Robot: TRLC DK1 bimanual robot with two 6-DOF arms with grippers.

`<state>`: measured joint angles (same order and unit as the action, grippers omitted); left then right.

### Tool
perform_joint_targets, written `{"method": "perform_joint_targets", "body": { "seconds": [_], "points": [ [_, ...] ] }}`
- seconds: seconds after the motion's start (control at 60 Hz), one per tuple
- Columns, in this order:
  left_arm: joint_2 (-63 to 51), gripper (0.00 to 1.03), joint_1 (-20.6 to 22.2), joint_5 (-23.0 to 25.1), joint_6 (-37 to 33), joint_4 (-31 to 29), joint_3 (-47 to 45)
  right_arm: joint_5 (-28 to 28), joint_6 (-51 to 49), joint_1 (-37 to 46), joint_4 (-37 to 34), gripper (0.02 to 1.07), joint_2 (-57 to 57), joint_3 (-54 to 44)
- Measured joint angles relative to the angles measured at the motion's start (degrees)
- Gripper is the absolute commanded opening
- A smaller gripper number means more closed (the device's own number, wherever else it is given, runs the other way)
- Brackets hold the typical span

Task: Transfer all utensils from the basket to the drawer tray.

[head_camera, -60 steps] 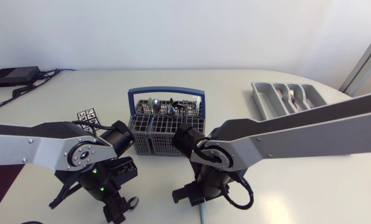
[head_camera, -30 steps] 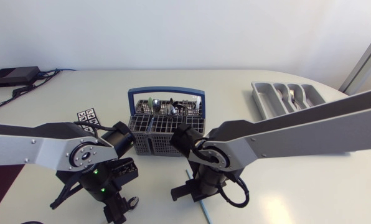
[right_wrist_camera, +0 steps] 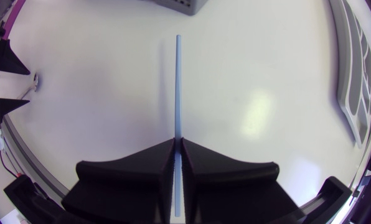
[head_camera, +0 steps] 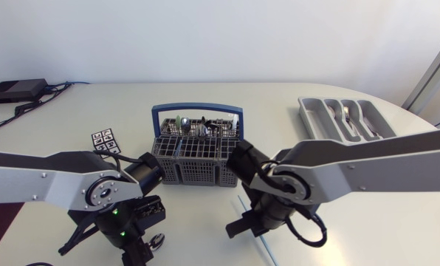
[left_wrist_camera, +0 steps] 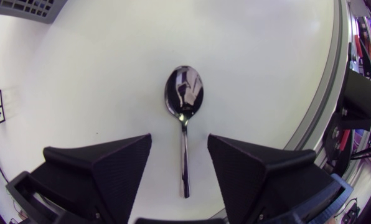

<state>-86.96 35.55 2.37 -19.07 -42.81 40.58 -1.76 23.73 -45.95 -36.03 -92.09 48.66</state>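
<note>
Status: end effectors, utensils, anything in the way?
Left end effector open, spoon lying on table between its fingers, ungripped. Right end effector shut on light-blue stick. More utensils in basket. Path to drawer tray looks clear.

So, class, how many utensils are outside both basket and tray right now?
2: a spoon between the fingers of the open left gripper, and a light-blue stick clamped in the right gripper. Others may be hidden.
</note>
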Motion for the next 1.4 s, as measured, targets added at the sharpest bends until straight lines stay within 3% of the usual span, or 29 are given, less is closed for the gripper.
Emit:
{"method": "perform_joint_targets", "body": {
  "seconds": [0.083, 0.217, 0.383, 0.55, 0.733, 1.033, 1.4],
  "points": [
    [0.0, 0.5, 0.0, -0.1, 0.0, 0.3, -0.3, 0.3, -2.7, 3.5, -1.6, 0.08, 4.4, 0.0],
    [-0.3, 0.24, -0.9, -0.3, 0.0, 1.1, -0.3, 3.3, -9.6, 12.7, -2.6, 0.08, 13.0, 0.0],
    [-1.4, 0.04, -1.3, -0.9, 0.0, 2.0, 0.2, 6.7, -19.4, 26.1, -8.2, 0.08, 19.6, 0.9],
    [-3.0, 0.04, -1.2, 0.8, 0.0, 2.4, 1.6, 10.7, -29.4, 41.5, -11.2, 0.08, 20.5, 5.0],
    [-3.5, 0.04, -0.9, 1.7, 0.0, 2.4, 2.3, 11.7, -36.2, 51.7, -11.2, 0.08, 15.0, 11.1],
    [-3.3, 0.04, -1.9, 3.6, 1.7, 1.7, 2.9, 11.8, -37.9, 57.0, -4.0, 0.08, -0.8, 19.2],
    [3.1, 0.04, -3.4, 5.7, 5.3, 0.6, 5.8, 12.0, -34.8, 57.3, 1.9, 0.1, -18.4, 30.6]
  ]
}}
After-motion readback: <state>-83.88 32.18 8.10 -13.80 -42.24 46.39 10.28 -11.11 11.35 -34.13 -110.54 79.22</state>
